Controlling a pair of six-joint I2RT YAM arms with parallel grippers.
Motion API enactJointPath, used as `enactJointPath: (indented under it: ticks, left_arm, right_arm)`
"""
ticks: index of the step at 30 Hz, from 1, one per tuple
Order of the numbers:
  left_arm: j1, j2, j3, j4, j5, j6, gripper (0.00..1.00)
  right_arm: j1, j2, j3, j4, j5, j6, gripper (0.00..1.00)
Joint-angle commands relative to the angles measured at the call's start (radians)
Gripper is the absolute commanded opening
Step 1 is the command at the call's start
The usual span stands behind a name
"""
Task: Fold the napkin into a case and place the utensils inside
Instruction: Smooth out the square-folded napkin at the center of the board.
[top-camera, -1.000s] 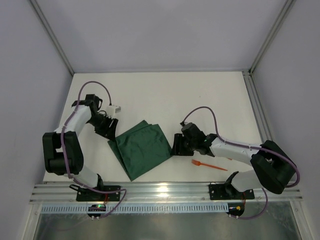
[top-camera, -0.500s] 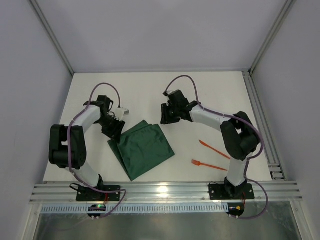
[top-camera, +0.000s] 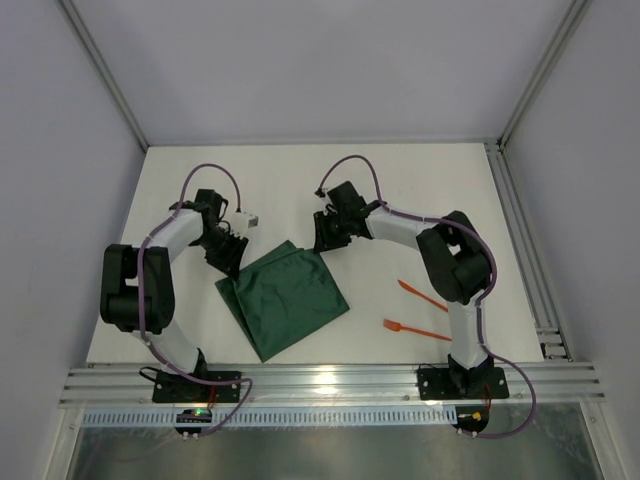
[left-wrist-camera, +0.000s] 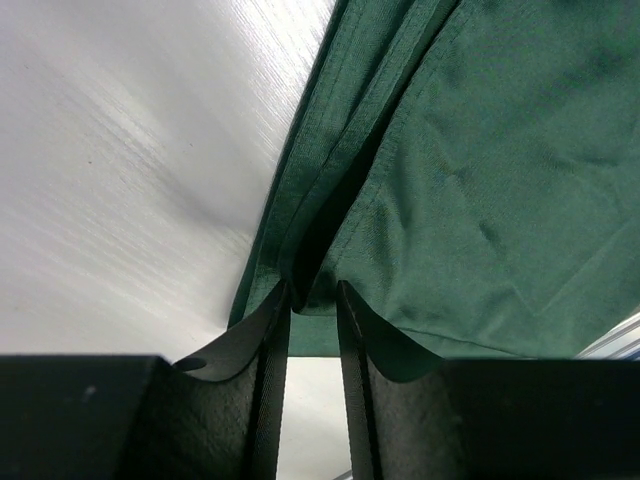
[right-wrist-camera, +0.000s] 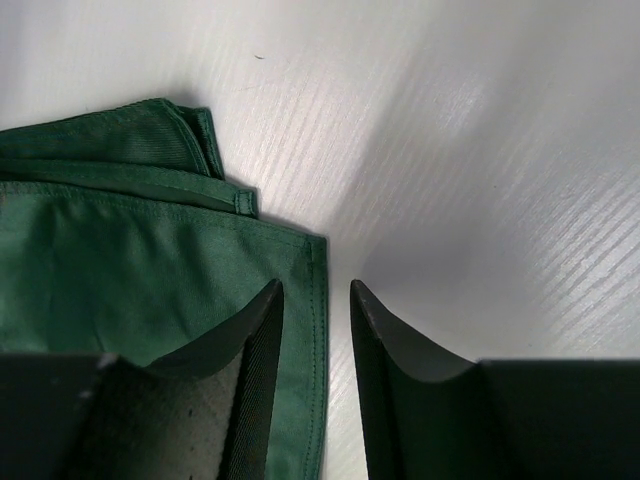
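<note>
Bearing every item: white table (top-camera: 420, 190), seen whole only from above. The wrist views show small patches of it.

Napkin (top-camera: 285, 298): dark green cloth, folded into a rough diamond of several layers and lying flat on the table. The number of layers cannot be counted from above. The left wrist view (left-wrist-camera: 470, 150) shows stacked hemmed edges with a dark crease between them. The right wrist view (right-wrist-camera: 130, 260) shows a flat corner with a smaller folded corner poking out behind it. Both views cut off most of the cloth.

Left gripper (top-camera: 228, 262): at the napkin's left corner. In its own view (left-wrist-camera: 312, 295) the fingers stand a narrow gap apart, and the layered edge runs down into that gap. I cannot tell whether they pinch the cloth or only rest over it.

Right gripper (top-camera: 322, 240): just beside the napkin's far corner. In its own view (right-wrist-camera: 315, 290) the fingers are slightly parted and straddle the hemmed edge. One tip is over cloth and the other over bare table, and nothing is held.

Fork (top-camera: 417, 331): orange-red, on the table, well to the right of the napkin. Its tines are too small to make out.

Other utensil (top-camera: 422, 296): orange-red, also to the right of the napkin, just beyond the fork. Its type is not discernible.
</note>
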Motion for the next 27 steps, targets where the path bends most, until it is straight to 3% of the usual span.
enactJointPath:
  ticks: [1,3,8,14,23,24,27]
  left_arm:
    - [-0.003,-0.017,0.01,0.006,0.007,0.006,0.26]
    - [-0.003,-0.029,0.001,0.006,-0.004,0.011,0.24]
    - [-0.003,-0.049,0.004,-0.002,-0.012,0.009,0.01]
    - [-0.003,-0.095,0.003,-0.022,-0.02,0.02,0.0]
    - [-0.001,-0.188,-0.054,-0.058,-0.059,0.057,0.02]
    - [-0.001,-0.196,-0.06,-0.058,-0.067,0.06,0.01]
    - [0.0,-0.198,-0.082,-0.051,-0.081,0.064,0.01]
  right_arm:
    - [0.0,0.019,0.031,0.031,-0.03,-0.006,0.35]
    - [0.0,0.028,0.031,0.032,-0.033,-0.006,0.32]
    - [-0.002,0.04,0.031,0.052,-0.056,0.001,0.19]
    - [0.0,0.048,0.047,0.078,-0.079,0.011,0.04]
    - [0.001,0.071,0.128,0.094,-0.142,0.023,0.05]
    - [0.003,0.083,0.157,0.083,-0.145,0.018,0.14]
    - [0.009,0.1,0.238,0.038,-0.127,-0.008,0.25]
